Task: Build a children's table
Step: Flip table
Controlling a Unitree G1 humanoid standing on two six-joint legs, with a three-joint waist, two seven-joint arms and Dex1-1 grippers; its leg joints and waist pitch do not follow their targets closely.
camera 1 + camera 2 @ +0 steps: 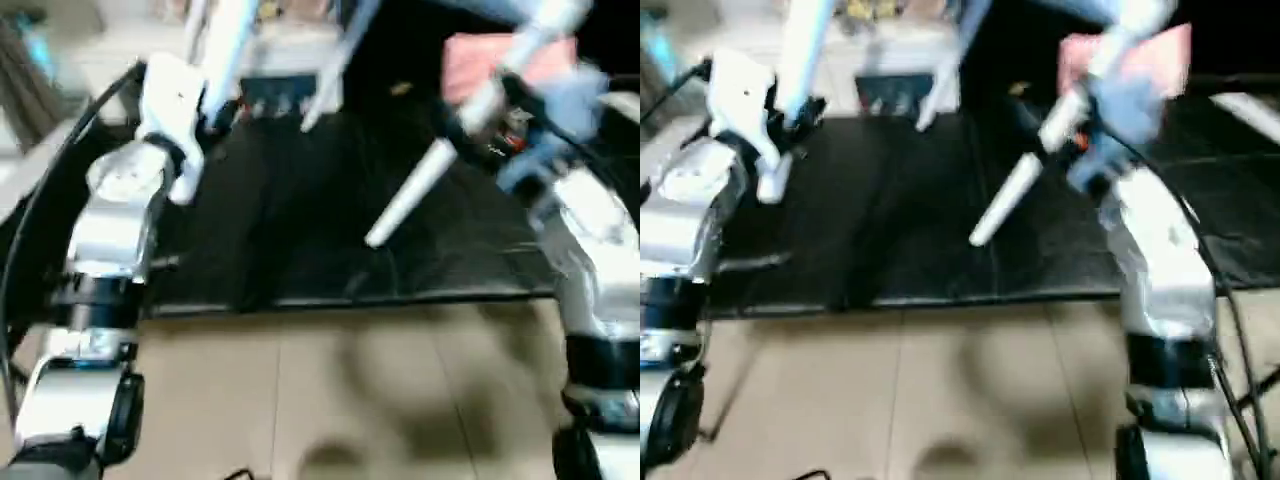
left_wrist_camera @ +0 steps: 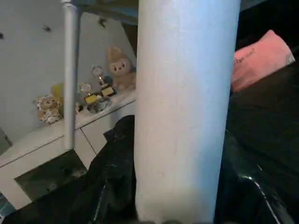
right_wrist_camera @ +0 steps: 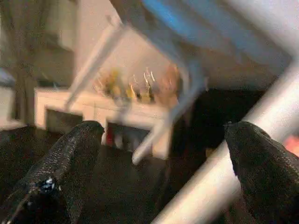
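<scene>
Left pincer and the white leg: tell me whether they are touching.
Touching. In the left wrist view the white leg stands between the left pincer's black fingers, which press against both its sides.

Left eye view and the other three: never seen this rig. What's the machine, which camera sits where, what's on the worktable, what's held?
It is a humanoid robot with two arms, each ending in a gripper of two black fingers. The two eye views come from a stereo camera on its head, looking down over its silver forearms. Each wrist view looks along that arm's own fingers.

On the worktable lies a black mat, with a pink pillow at its far edge.

The left gripper is shut on a white table leg. The right gripper is open, with a second leg slanting past its fingers, not pinched. The pale slab above in the right wrist view looks like the tabletop, but blur makes that uncertain.
</scene>
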